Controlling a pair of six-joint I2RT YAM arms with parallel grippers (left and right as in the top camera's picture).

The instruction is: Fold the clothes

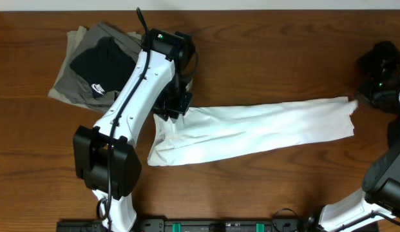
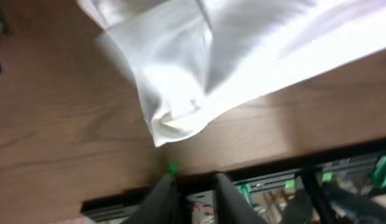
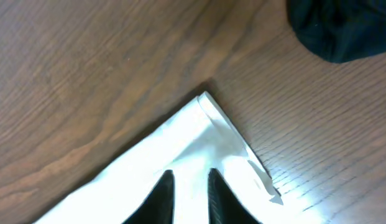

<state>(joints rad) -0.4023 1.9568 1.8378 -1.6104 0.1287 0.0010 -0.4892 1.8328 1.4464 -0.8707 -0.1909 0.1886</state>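
The white T-shirt (image 1: 251, 132) lies folded into a long strip across the table. My left gripper (image 1: 176, 106) hangs over the strip's left end. In the left wrist view its fingertips (image 2: 165, 190) stand slightly apart with nothing between them, and the shirt's folded corner (image 2: 174, 124) lies beyond them on the wood. My right gripper (image 1: 364, 98) is at the strip's right end. In the right wrist view it (image 3: 189, 177) hovers just over the shirt's corner (image 3: 211, 118), jaws a little apart and white cloth showing in the gap. A grey and a black garment (image 1: 90, 71) lie folded at the back left.
The table's front edge with a black rail (image 1: 219, 225) runs along the bottom. A dark soft-looking shape (image 3: 339, 28) lies on the wood beyond the shirt's right corner; I cannot tell what it is. Bare wood (image 1: 283, 58) stretches behind the strip.
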